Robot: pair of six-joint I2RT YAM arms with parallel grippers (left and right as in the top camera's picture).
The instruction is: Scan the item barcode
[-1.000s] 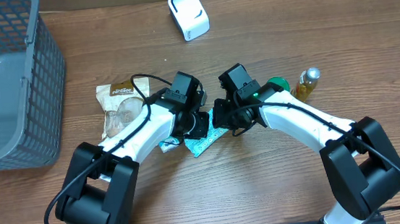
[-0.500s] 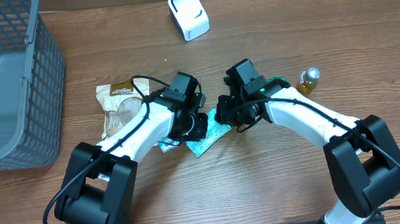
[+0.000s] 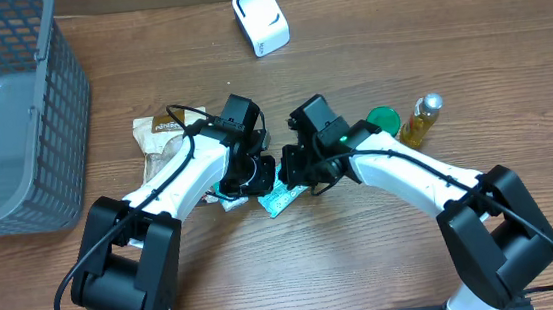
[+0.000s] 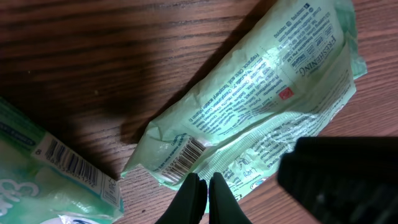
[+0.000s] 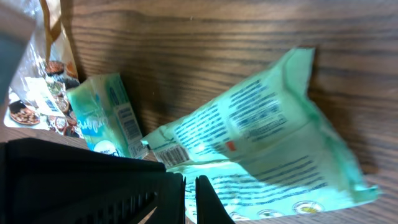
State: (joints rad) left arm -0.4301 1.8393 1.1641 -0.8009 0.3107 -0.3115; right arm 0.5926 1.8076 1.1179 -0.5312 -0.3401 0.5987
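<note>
brown wooden table [image 3: 366,258]: bears everything | white boxy barcode scanner [image 3: 261,20]: far edge, well apart from item | pale green crinkled plastic wipes packet [image 4: 261,106]: flat mid-table between both arms, black-and-white barcode [image 4: 186,154] face up, probably for easy presenting | left gripper [image 4: 200,190], right gripper [image 5: 189,186]: fingers pressed together over packet, nothing visibly held

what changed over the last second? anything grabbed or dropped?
Both arms shifted left over the table, and the right arm's move uncovered the green lid. The left gripper and right gripper stayed shut, tips down at the green packet; nothing visibly grabbed or released. The packet, snack bag, bottle, white device and basket did not move.
</note>
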